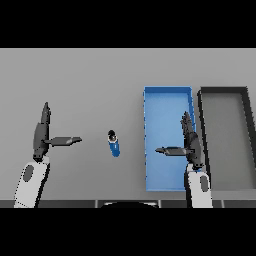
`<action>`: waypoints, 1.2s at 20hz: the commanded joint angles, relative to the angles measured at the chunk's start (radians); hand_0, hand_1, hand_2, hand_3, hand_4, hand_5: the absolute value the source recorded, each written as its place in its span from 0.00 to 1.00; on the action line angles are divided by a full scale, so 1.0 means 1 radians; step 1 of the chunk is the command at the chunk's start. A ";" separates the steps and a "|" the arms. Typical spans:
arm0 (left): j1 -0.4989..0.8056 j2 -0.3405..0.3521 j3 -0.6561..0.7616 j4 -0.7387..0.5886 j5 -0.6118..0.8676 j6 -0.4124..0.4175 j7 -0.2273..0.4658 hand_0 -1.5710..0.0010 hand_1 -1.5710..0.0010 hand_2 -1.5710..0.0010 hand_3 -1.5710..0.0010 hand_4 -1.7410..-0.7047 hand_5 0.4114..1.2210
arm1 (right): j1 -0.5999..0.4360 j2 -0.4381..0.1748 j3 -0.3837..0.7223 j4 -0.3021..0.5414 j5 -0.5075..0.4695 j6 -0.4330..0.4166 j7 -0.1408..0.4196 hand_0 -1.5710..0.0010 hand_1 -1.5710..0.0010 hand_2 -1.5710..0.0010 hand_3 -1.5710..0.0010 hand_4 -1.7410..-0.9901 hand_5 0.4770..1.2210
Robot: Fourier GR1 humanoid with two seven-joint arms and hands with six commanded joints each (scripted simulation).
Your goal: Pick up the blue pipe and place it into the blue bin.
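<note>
A short blue pipe (114,144) with a dark end stands on the grey table near the middle, left of the blue bin (155,107). My right hand (191,142) hovers over the bin's near right part, fingers straight and thumb pointing left, open and holding nothing. My left hand (41,135) is at the left, open too, its thumb pointing right toward the pipe with a gap between them.
A dark grey bin (224,92) sits directly right of the blue bin. The table (80,80) stretches bare behind and left of the pipe.
</note>
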 commanded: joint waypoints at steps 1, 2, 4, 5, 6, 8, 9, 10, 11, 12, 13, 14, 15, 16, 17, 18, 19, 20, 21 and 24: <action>-0.001 0.000 0.001 0.001 0.001 0.000 -0.004 1.00 1.00 1.00 1.00 0.64 0.22 | -0.002 0.001 0.000 0.001 0.000 -0.001 0.001 1.00 1.00 1.00 1.00 0.69 0.19; -0.004 0.001 0.002 0.004 0.001 -0.001 -0.005 1.00 1.00 1.00 1.00 0.64 0.22 | -0.004 0.001 0.000 0.003 0.001 -0.002 0.003 1.00 1.00 1.00 1.00 0.69 0.19; -0.009 0.002 0.005 0.011 0.003 -0.004 -0.005 1.00 1.00 1.00 1.00 0.64 0.22 | -0.010 0.003 0.001 0.007 0.003 -0.004 0.005 1.00 1.00 1.00 1.00 0.69 0.19; -0.012 0.002 0.006 0.015 0.004 -0.006 -0.006 1.00 1.00 1.00 1.00 0.64 0.22 | -0.013 0.004 0.001 0.010 0.004 -0.006 0.006 1.00 1.00 1.00 1.00 0.69 0.19; -0.011 0.007 0.010 0.021 0.005 -0.011 -0.010 1.00 1.00 1.00 1.00 0.64 0.22 | -0.013 0.009 0.001 0.016 0.004 -0.008 0.001 1.00 1.00 1.00 1.00 0.69 0.19; -0.012 0.140 -0.040 0.001 0.021 -0.240 -0.073 1.00 1.00 1.00 1.00 0.64 0.22 | 0.026 -0.069 0.061 -0.038 0.086 0.041 -0.068 1.00 1.00 1.00 1.00 0.69 0.19; -0.004 0.167 -0.052 0.003 0.025 -0.296 -0.094 1.00 1.00 1.00 1.00 0.64 0.22 | 0.041 -0.085 0.077 -0.058 0.103 0.052 -0.077 1.00 1.00 1.00 1.00 0.69 0.19; -0.018 0.183 -0.054 0.006 0.032 -0.323 -0.085 1.00 1.00 1.00 1.00 0.64 0.22 | 0.060 -0.098 0.089 -0.072 0.120 0.058 -0.080 1.00 1.00 1.00 1.00 0.69 0.19; -0.012 0.194 -0.057 0.011 0.036 -0.347 -0.092 1.00 1.00 1.00 1.00 0.64 0.22 | 0.063 -0.105 0.093 -0.088 0.128 0.059 -0.071 1.00 1.00 1.00 1.00 0.69 0.19; -0.014 0.200 -0.058 0.007 0.038 -0.358 -0.096 1.00 1.00 1.00 1.00 0.64 0.22 | 0.074 -0.104 0.107 -0.099 0.148 0.052 -0.063 1.00 1.00 1.00 1.00 0.70 0.19; -0.017 0.200 -0.064 0.018 0.038 -0.372 -0.094 1.00 1.00 1.00 1.00 0.64 0.23 | 0.078 -0.103 0.116 -0.102 0.165 0.048 -0.063 1.00 1.00 1.00 1.00 0.72 0.18; -0.010 0.209 -0.062 0.014 0.044 -0.383 -0.095 1.00 1.00 1.00 1.00 0.64 0.23 | 0.081 -0.112 0.109 -0.114 0.164 0.044 -0.049 1.00 1.00 1.00 1.00 0.73 0.18; -0.011 0.210 -0.066 0.005 0.051 -0.396 -0.098 1.00 1.00 1.00 1.00 0.63 0.24 | 0.069 -0.113 0.105 -0.116 0.167 0.037 -0.018 1.00 1.00 1.00 1.00 0.74 0.17; -0.004 0.214 -0.069 0.001 0.055 -0.413 -0.116 1.00 1.00 1.00 1.00 0.63 0.24 | 0.066 -0.113 0.108 -0.110 0.171 0.036 -0.016 1.00 1.00 1.00 1.00 0.74 0.16; 0.000 0.221 -0.083 -0.017 0.058 -0.441 -0.127 1.00 1.00 1.00 1.00 0.63 0.23 | 0.062 -0.110 0.107 -0.110 0.171 0.034 -0.020 1.00 1.00 1.00 1.00 0.74 0.16; 0.016 0.226 -0.095 -0.027 0.060 -0.467 -0.138 1.00 1.00 1.00 1.00 0.62 0.21 | 0.060 -0.110 0.117 -0.112 0.181 0.035 -0.022 1.00 1.00 1.00 1.00 0.74 0.17; 0.030 0.229 -0.116 -0.050 0.055 -0.491 -0.150 1.00 1.00 1.00 1.00 0.62 0.19 | 0.073 -0.113 0.119 -0.107 0.180 0.043 -0.044 1.00 1.00 1.00 1.00 0.73 0.17; 0.020 0.226 -0.136 -0.068 0.056 -0.509 -0.134 1.00 1.00 1.00 1.00 0.62 0.18 | 0.063 -0.108 0.119 -0.097 0.178 0.042 -0.050 1.00 1.00 1.00 1.00 0.72 0.18; 0.041 0.227 -0.156 -0.104 0.055 -0.521 -0.130 1.00 1.00 1.00 1.00 0.61 0.15 | 0.050 -0.114 0.112 -0.090 0.175 0.042 -0.040 1.00 1.00 1.00 1.00 0.72 0.18; 0.051 0.197 -0.222 -0.151 0.035 -0.544 -0.100 1.00 1.00 1.00 1.00 0.56 0.11 | 0.074 -0.117 0.123 -0.110 0.185 0.045 -0.067 1.00 1.00 1.00 1.00 0.71 0.18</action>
